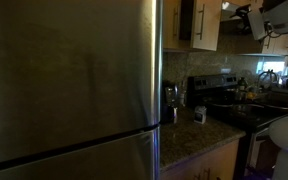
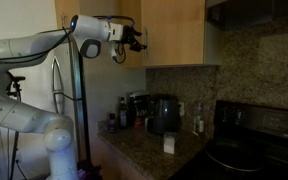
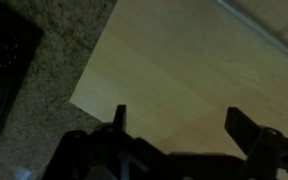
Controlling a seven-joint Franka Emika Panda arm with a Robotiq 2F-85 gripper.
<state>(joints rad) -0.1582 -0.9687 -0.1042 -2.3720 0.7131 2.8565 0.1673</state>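
Observation:
My gripper (image 3: 182,124) is open, its two dark fingers spread wide with nothing between them. It faces a light wooden upper cabinet door (image 3: 174,60), whose lower corner shows in the wrist view. In an exterior view the raised arm holds the gripper (image 2: 134,40) right at the front of the wooden cabinet (image 2: 179,30), high above the counter. In an exterior view the gripper (image 1: 268,20) appears at the top right beside the upper cabinets (image 1: 206,22). Whether the fingers touch the door cannot be told.
A large stainless fridge (image 1: 69,85) fills one side. The granite counter (image 2: 154,150) carries a coffee maker (image 2: 163,114), small bottles and a white box (image 2: 169,144). A black stove (image 2: 239,150) stands beside it. Far below the gripper lie the counter (image 3: 49,95) and stove (image 3: 2,60).

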